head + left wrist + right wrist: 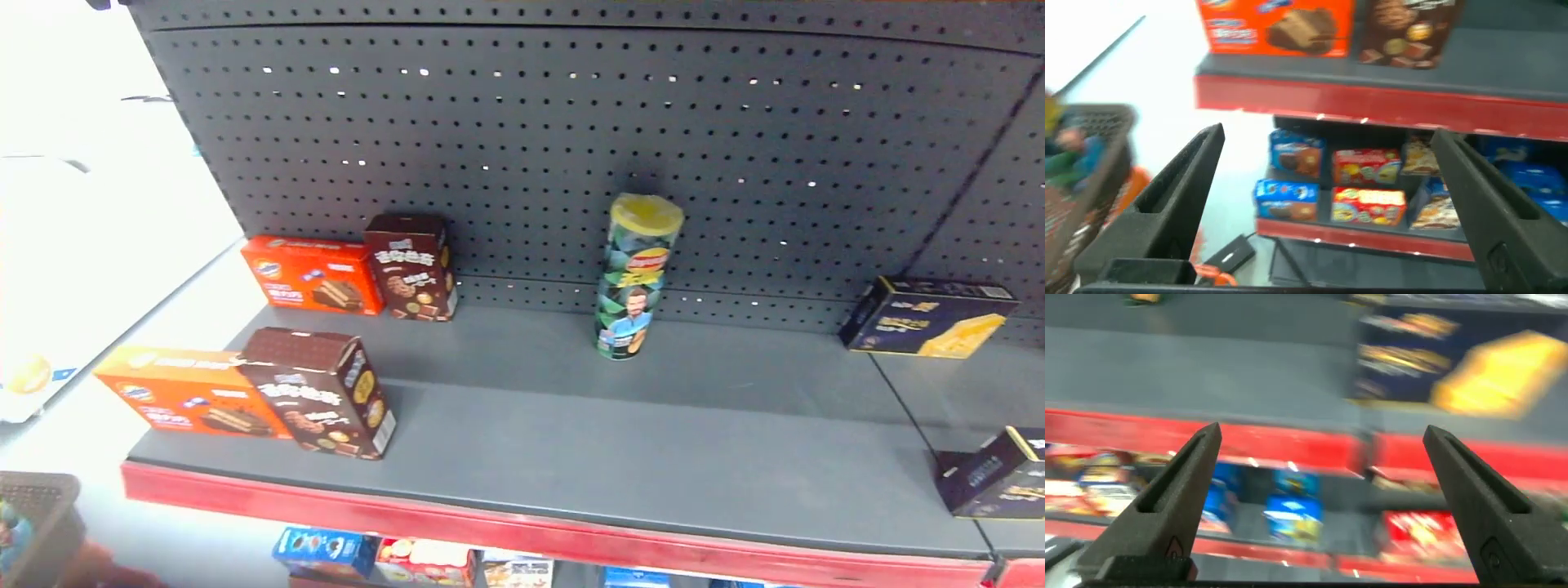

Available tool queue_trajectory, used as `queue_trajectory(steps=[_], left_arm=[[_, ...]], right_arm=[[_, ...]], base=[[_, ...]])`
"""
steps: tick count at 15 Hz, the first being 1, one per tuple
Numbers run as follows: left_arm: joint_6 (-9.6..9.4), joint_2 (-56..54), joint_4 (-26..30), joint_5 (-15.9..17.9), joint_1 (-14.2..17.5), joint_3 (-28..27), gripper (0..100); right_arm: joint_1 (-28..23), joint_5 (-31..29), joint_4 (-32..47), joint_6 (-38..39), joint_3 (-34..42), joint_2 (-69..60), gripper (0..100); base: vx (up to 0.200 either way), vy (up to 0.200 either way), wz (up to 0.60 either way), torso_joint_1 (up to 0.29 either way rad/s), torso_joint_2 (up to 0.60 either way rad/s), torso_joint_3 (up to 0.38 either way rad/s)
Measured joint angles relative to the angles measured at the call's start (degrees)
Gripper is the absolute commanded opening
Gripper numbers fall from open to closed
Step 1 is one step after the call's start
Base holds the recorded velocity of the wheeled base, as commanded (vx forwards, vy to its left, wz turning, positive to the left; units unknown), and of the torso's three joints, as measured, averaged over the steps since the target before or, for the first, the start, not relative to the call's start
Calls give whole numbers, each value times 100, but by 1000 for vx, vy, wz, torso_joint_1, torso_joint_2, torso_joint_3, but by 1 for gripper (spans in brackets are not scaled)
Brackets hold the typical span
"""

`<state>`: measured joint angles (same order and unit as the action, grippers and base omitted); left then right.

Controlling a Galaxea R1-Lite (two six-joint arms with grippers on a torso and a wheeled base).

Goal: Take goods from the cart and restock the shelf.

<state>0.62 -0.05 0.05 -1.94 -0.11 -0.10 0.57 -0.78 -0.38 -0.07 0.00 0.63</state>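
The grey shelf [620, 441] with a red front lip holds two orange boxes [189, 398], two brown cookie boxes [322, 392], an upright chip can [635, 276] and dark blue boxes [927, 317] at the right. A corner of the cart's dark mesh basket [37, 510] sits at the lower left, and the basket [1090, 184] is also beside my left gripper. My left gripper [1327, 137] is open and holds nothing, below the shelf's red lip [1372, 102]. My right gripper [1323, 434] is open with nothing in it, facing the red lip [1249, 441] under a dark blue box [1454, 367].
The lower shelf carries blue and red snack packs [1368, 196]. A pegboard back panel [571, 131] rises behind the top shelf. Bare grey shelf surface stretches between the chip can and the boxes on both sides. White floor [73, 269] lies to the left.
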Motion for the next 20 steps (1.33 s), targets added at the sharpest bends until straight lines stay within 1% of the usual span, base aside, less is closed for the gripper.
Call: queue_trajectory(steps=[7, 13, 16, 18, 19, 20], left_arm=[[2, 0, -5, 2, 1, 0, 100], [0, 0, -5, 5, 6, 2, 100], [-33, 0, -5, 41, -2, 0, 100], [-29, 0, 20, 9, 0, -1, 100], [-69, 0, 33, 41, 1, -30, 100], [-215, 2, 49, 77, -2, -69, 100]], right_arm=[[5, 0, -2, -2, 0, 0, 100], [5, -11, 9, 23, 0, 0, 100], [0, -11, 6, 26, 0, 0, 100], [2, -11, 5, 26, 0, 0, 100], [0, -11, 5, 26, 0, 0, 100], [0, -11, 5, 26, 0, 0, 100]], base=[[0, 0, 600, 2, 2, 3], [0, 0, 0, 0, 0, 0], [0, 0, 0, 0, 0, 0], [0, 0, 0, 0, 0, 0], [0, 0, 0, 0, 0, 0], [0, 0, 0, 0, 0, 0]])
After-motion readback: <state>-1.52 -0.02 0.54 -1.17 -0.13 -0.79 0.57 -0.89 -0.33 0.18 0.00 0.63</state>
